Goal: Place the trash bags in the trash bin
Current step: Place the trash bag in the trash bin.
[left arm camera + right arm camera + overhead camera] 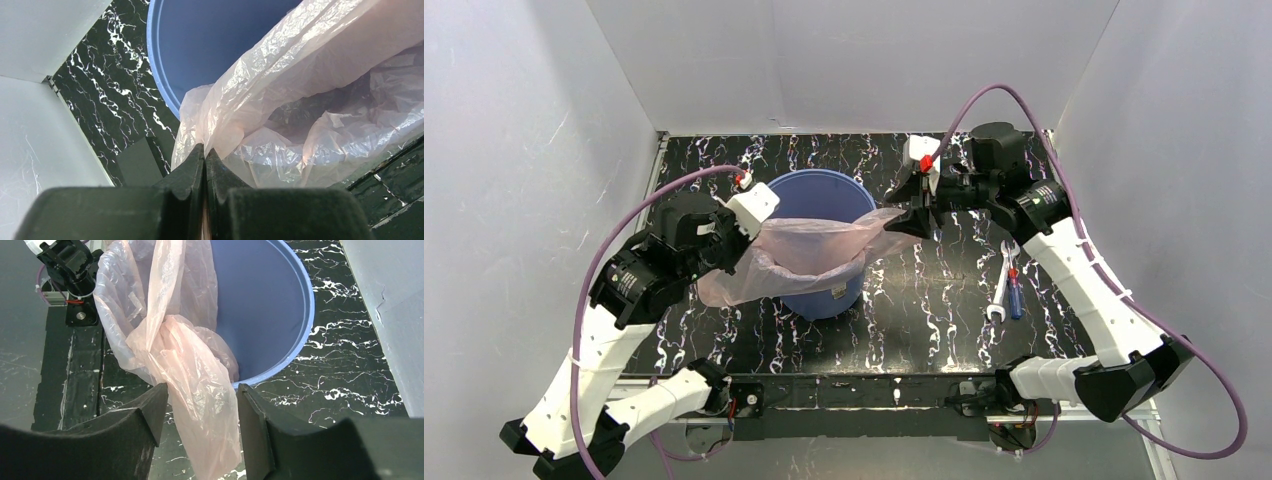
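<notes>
Pinching the trash bag (809, 250) at its edge, my left tool (205, 157) sits beside the left rim of the trash bin (816, 195); the bag drapes over the bin's mouth; beyond, my right tool (201, 392) is spread around its twisted end.

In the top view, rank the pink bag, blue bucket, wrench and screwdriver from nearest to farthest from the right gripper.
From the right gripper:
1. The pink plastic bag: its corner lies between the open jaws.
2. The blue bucket: just past the bag's corner, toward the left arm.
3. The wrench and the screwdriver: side by side on the right, nearer the front edge; too close to call.
</notes>
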Controlling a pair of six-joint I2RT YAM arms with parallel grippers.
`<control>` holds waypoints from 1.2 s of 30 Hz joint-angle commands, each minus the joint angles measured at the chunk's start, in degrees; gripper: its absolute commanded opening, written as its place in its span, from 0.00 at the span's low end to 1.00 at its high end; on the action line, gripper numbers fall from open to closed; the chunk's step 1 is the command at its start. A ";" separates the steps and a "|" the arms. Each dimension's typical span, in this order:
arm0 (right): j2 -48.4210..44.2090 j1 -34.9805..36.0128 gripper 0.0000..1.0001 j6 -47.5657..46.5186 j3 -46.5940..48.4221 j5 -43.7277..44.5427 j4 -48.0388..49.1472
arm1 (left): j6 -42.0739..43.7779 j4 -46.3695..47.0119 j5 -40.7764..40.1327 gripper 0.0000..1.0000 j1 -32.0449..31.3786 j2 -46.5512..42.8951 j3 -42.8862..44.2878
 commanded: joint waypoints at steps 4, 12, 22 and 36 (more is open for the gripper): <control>1.20 2.89 0.58 -3.15 3.60 -0.35 -1.23 | -2.65 -0.32 -3.11 0.00 -0.28 -0.71 1.30; 2.44 5.57 0.23 -4.42 5.76 5.24 -1.04 | -5.15 -0.43 -5.29 0.00 -0.24 -0.51 1.88; 0.47 5.57 0.01 -0.95 7.35 18.01 -4.98 | -6.94 -0.86 -10.30 0.00 -0.15 -0.75 2.12; 3.57 5.57 0.01 8.05 12.06 21.92 -9.44 | -7.34 0.53 -6.27 0.00 1.73 2.68 2.93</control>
